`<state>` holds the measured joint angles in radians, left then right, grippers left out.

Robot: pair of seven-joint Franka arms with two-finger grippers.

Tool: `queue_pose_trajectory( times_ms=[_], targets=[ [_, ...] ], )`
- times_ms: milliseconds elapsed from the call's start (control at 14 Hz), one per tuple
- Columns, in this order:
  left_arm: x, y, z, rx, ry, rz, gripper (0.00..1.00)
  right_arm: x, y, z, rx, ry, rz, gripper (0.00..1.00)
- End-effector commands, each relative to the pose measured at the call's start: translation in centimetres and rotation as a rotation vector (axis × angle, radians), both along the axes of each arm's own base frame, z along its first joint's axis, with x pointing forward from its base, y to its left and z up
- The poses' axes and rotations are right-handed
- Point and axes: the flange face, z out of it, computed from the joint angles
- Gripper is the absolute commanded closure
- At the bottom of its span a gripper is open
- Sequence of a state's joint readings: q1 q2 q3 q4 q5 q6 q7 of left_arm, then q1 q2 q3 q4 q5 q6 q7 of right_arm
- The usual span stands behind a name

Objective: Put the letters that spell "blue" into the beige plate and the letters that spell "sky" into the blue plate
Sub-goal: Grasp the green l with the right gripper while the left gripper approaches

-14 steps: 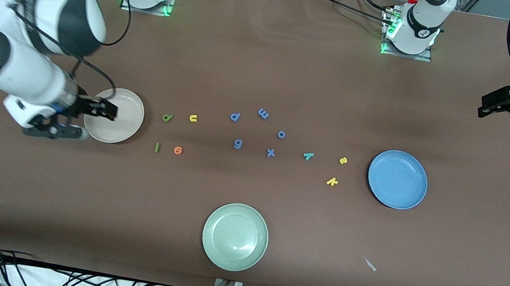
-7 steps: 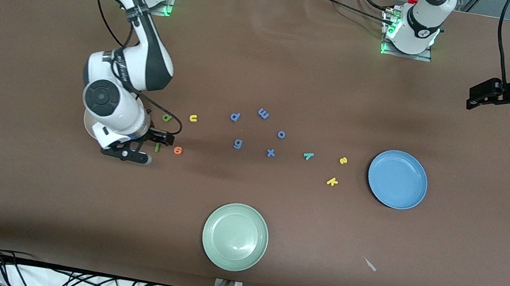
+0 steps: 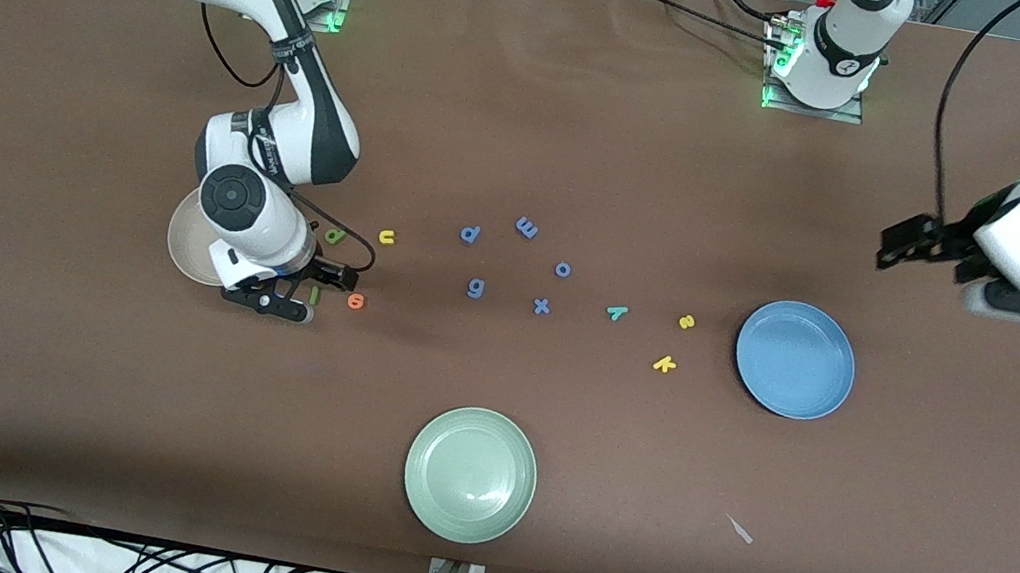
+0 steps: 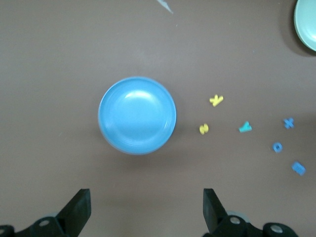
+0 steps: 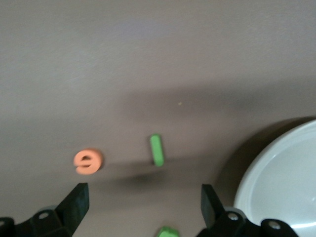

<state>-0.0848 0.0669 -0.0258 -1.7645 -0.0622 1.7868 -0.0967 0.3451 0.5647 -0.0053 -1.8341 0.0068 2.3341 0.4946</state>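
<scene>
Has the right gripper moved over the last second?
Yes. The right gripper went from over the beige plate toward the table's middle; its jaws, open, now hang by the green l.

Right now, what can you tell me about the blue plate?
The blue plate is round, plain medium blue, with a shallow well, a slightly raised rim and a smooth, faintly glossy surface. It sits flat and upright on the brown table toward the left arm's end, and it is empty. Nothing touches it: the yellow s and yellow k lie beside it on the table, apart from its rim. The left wrist view shows it whole, seen from above.
</scene>
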Motion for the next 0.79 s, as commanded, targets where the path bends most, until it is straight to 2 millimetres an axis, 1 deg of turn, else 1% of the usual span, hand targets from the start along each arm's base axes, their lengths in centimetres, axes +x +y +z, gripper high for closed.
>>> queue_pose_trajectory(
  times_ms=[0,72,143,286,358,430,501,573,645,716],
  targets=[
    [0.0,-3.1,-6.3,-0.021,0.002,-0.045,0.0,0.9,-1.1,-1.6,0.021,0.0,-0.016,0.0],
    [0.6,-4.5,-9.3,-0.016,0.031,-0.066,0.0,1.0,-0.8,-2.0,0.028,0.003,-0.02,0.0],
    [1.2,-5.5,-12.0,-0.012,0.049,-0.078,0.0,0.9,-0.8,-2.3,0.029,0.008,-0.021,0.0],
    [1.8,-5.9,-16.2,-0.008,0.097,-0.086,0.0,0.8,-0.8,-2.9,0.026,0.016,-0.021,0.01],
    [2.0,-6.3,-19.1,-0.002,0.13,-0.093,0.0,0.7,-0.6,-3.3,0.026,0.018,-0.017,0.05],
    [2.0,-7.3,-21.4,0.002,0.148,-0.108,0.0,0.5,-0.2,-3.5,0.032,0.015,-0.012,0.09],
    [2.3,-7.9,-22.9,0.0,0.135,-0.113,0.0,0.5,-0.1,-3.8,0.034,0.013,-0.01,0.16],
    [2.6,-8.2,-23.8,-0.004,0.113,-0.113,0.0,0.5,-0.1,-4.3,0.035,0.015,-0.012,0.24],
    [2.7,-8.6,-24.9,-0.006,0.107,-0.116,0.0,0.5,0.0,-4.4,0.036,0.012,-0.012,0.33],
    [2.5,-10.2,-26.1,-0.011,0.097,-0.126,0.0,0.5,-0.1,-4.5,0.036,0.013,-0.011,0.44]
  ],
)
